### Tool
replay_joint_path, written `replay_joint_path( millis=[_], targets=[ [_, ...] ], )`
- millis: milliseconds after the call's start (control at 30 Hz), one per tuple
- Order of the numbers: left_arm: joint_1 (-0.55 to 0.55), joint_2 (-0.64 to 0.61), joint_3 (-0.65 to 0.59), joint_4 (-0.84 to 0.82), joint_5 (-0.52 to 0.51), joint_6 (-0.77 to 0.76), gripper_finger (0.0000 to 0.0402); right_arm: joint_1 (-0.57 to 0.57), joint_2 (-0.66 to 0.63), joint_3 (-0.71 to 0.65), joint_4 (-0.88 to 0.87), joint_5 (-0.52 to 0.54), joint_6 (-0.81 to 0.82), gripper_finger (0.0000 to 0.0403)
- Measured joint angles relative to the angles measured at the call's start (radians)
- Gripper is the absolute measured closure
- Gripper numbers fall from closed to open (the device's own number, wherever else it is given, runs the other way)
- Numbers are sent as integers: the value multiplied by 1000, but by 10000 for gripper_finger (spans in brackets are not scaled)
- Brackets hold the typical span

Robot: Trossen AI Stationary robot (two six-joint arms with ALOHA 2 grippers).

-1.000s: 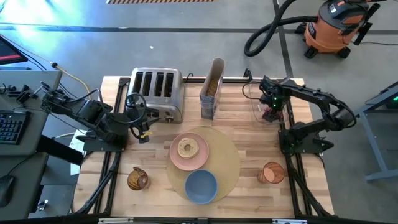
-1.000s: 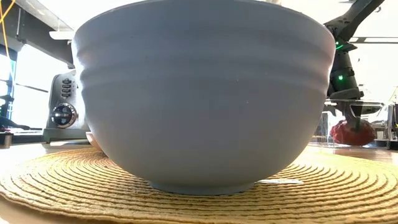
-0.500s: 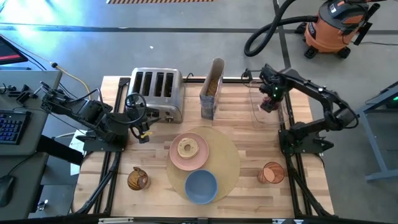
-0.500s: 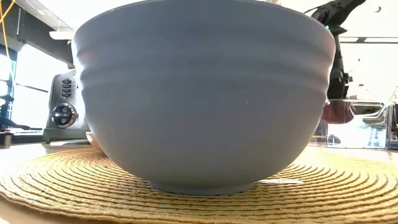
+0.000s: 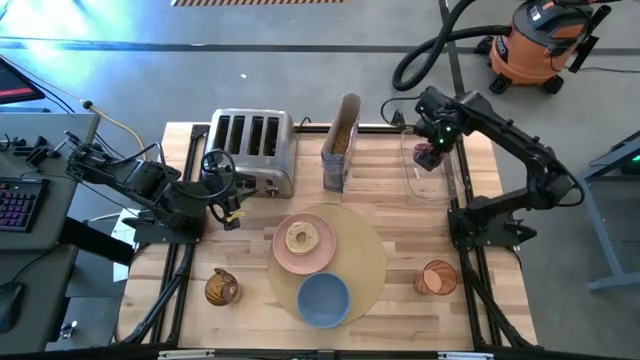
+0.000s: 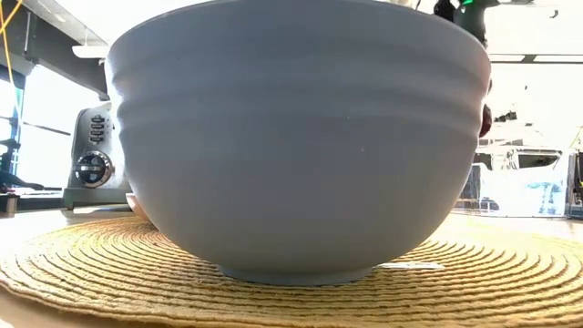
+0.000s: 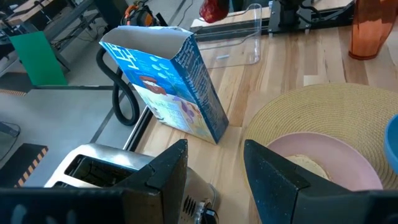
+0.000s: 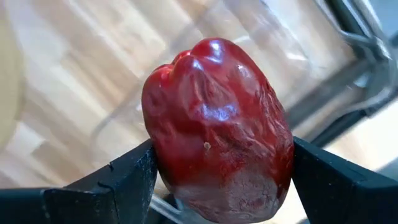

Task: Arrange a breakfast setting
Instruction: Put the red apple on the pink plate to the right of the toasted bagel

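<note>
Right gripper (image 5: 430,152), raised over the tabletop (image 5: 400,215) at about 1 o'clock from the round tan woven placemat (image 5: 365,260): fingers clamped on the glossy red fruit (image 8: 217,127), one finger on each flank. Below it, a clear plastic tray (image 5: 425,180) on the wood.

Left gripper (image 7: 214,180) waits at 10 o'clock of the placemat, beside the steel four-slot toaster (image 5: 252,140); fingers spread apart, nothing between them.

On the placemat: pink round plate (image 5: 318,255) toward 10 o'clock carrying the tan bagel (image 5: 299,238); smaller blue ceramic bowl (image 5: 322,298) toward 7 o'clock, touching the plate's rim. In the low view the bowl fills most of the picture.

Tall open cardboard cereal box (image 5: 342,140) at 12 o'clock of the placemat, beige cereal flakes (image 5: 340,138) inside. Left wrist view shows blue print on its side; lettering too skewed to read.

Translucent orange cup (image 5: 437,277) at 3 o'clock of the placemat. Brown rounded object (image 5: 221,288) at 8 o'clock, well apart. Orange shop vacuum (image 5: 545,40) on the floor; its label unreadable
</note>
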Motion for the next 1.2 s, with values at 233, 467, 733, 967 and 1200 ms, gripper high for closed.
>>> replay_joint_path(
  millis=[233,467,733,967,1200],
  targets=[
    [0,0,0,0,0,0,252,170,0,-22,28,-64,56,107],
    [0,0,0,0,0,0,252,370,0,-27,123,-101,127,107],
    [0,0,0,0,0,0,252,563,0,-27,271,-124,180,107],
    [0,0,0,0,0,0,252,692,0,-27,442,-138,189,107],
    [0,0,0,0,3,-10,252,804,6,-27,648,-145,131,107]
  ],
)
